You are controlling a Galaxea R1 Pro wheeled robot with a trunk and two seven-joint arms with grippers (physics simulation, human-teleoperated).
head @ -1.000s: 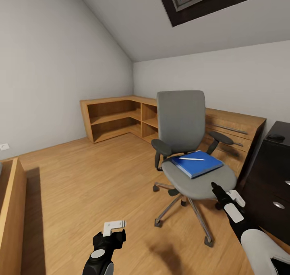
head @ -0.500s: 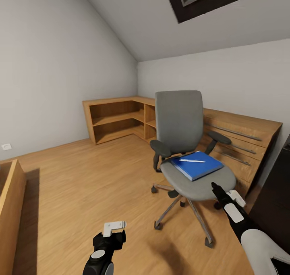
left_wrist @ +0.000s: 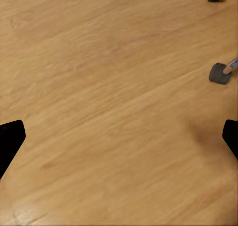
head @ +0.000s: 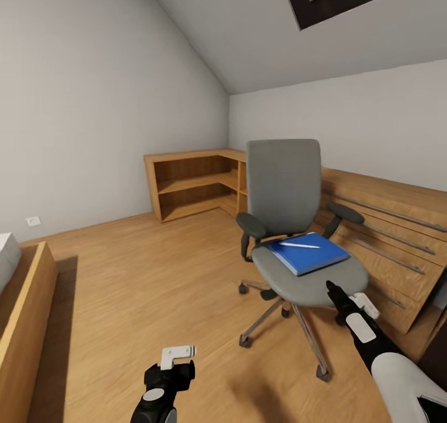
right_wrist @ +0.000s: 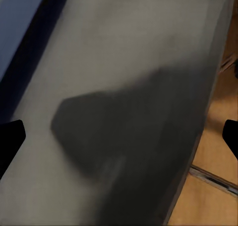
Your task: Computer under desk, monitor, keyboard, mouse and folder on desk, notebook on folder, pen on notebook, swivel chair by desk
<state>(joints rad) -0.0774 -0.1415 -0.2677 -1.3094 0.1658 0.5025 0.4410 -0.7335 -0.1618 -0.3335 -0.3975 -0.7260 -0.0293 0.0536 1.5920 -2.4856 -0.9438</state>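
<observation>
So the step in hand looks like the folder pickup: the swivel chair (head: 292, 237) sits out on the wood floor (head: 136, 286) in front of a long wooden dresser (head: 385, 237), and the blue folder (head: 308, 253) lies flat on its grey seat with a thin white pen (head: 299, 245) resting on top of it. The right claw (head: 333, 291) hovers just over the front edge of the seat, very near the folder's near corner but not touching it; in the right wrist view its dark fingertips (right_wrist: 10, 139) sit far apart at both edges with nothing between them, so it's spread wide, grey seat below and a strip of blue off to one side. The left claw (head: 177, 352) hangs low over bare floor, also spread and holding nothing, with a chair caster (left_wrist: 219, 73) nearby in its wrist view. A low wooden shelf unit (head: 192, 184) stands in the far corner. My guess for the next move: the right arm has to reach further in over the seat and get a finger under the folder's thin edge, which is tricky, and that loose pen could roll off if the folder tips.
</observation>
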